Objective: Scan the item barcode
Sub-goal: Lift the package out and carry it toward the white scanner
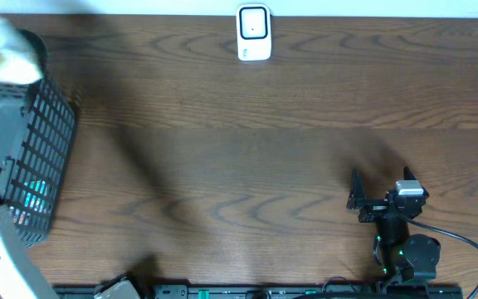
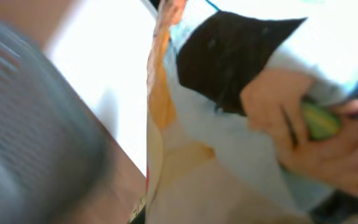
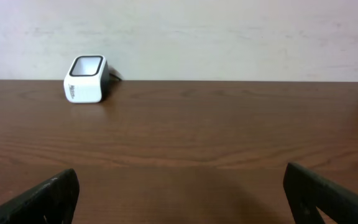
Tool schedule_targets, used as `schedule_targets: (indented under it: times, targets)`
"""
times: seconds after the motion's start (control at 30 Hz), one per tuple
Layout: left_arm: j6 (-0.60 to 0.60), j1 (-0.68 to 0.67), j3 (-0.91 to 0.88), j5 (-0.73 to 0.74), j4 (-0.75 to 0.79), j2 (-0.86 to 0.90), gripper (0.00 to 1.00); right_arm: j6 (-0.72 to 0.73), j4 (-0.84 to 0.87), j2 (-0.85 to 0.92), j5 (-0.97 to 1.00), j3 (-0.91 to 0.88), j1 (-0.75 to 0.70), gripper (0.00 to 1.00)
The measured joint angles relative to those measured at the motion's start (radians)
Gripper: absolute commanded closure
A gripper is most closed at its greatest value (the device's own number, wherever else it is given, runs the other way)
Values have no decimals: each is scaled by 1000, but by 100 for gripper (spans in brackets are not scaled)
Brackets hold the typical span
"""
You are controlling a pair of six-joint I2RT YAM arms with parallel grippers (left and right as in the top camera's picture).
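Overhead view: the scanner (image 1: 254, 33) stands at the far edge of the table (image 1: 247, 149), about midway across. The black basket (image 1: 36, 158) sits at the left edge, with something teal showing through its mesh. I judge the item to scan is in the left gripper, above that basket. The left gripper is closed, but the left wrist view is smeared with blur. A pale, orange-edged shape (image 2: 166, 143) fills that view's centre. The right gripper (image 3: 182, 196) gapes wide at the near right, holding nothing. To do this well, keep the item clear of the basket wall and carry it right and far. Then turn its barcode squarely toward the scanner window and hold it steady there.
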Motion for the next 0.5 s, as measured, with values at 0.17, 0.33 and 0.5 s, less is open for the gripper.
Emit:
schedule_targets:
  times: [0.17, 0.33, 0.5]
  targets:
    - [-47, -217, 0, 94, -63, 40, 92, 0, 0, 0, 0, 0, 0, 1]
    - [-63, -441, 0, 125, -66, 99, 92, 0, 0, 0, 0, 0, 0, 1]
    - [-5, -632, 0, 138, -66, 203, 92, 0, 0, 0, 0, 0, 0, 1]
